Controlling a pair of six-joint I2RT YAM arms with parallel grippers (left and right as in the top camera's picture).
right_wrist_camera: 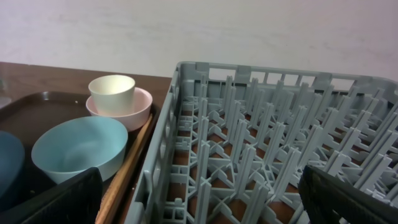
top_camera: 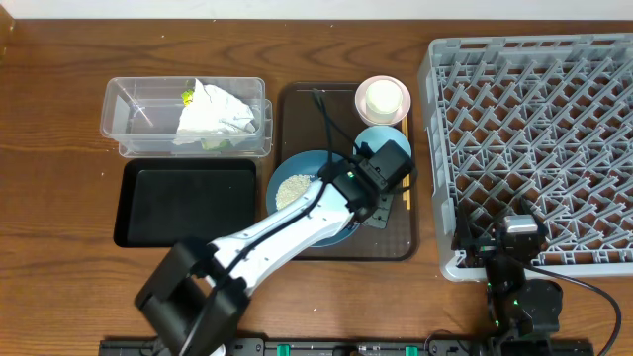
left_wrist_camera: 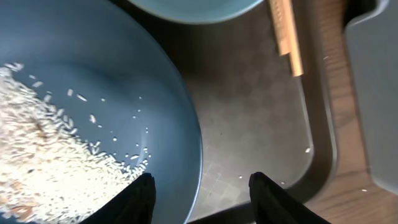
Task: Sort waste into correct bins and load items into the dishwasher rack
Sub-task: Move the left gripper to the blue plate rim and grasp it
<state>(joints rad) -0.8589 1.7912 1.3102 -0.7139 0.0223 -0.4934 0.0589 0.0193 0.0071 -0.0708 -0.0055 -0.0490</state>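
The wide blue dish [top_camera: 302, 163] holds a heap of rice [top_camera: 293, 188] on the brown serving tray [top_camera: 307, 109]. My left gripper [top_camera: 364, 210] is open astride the dish's right rim. In the left wrist view one finger hangs over the dish [left_wrist_camera: 124, 74] beside the rice [left_wrist_camera: 43, 162], the other over the tray floor [left_wrist_camera: 249, 124], with the gripper [left_wrist_camera: 202, 183] clear of the rim. The light-blue bowl [top_camera: 374, 136] and chopsticks [top_camera: 406, 193] lie just beyond. My right gripper [top_camera: 499, 222] stands open and empty over the front left corner of the dishwasher rack [top_camera: 534, 109].
A white cup [top_camera: 383, 97] sits inside the pinkish bowl [top_camera: 362, 109] at the tray's back. The clear tub [top_camera: 134, 109] at back left holds the napkin [top_camera: 213, 117] and the wrapper [top_camera: 187, 96]. The black tray [top_camera: 188, 203] lies in front of it.
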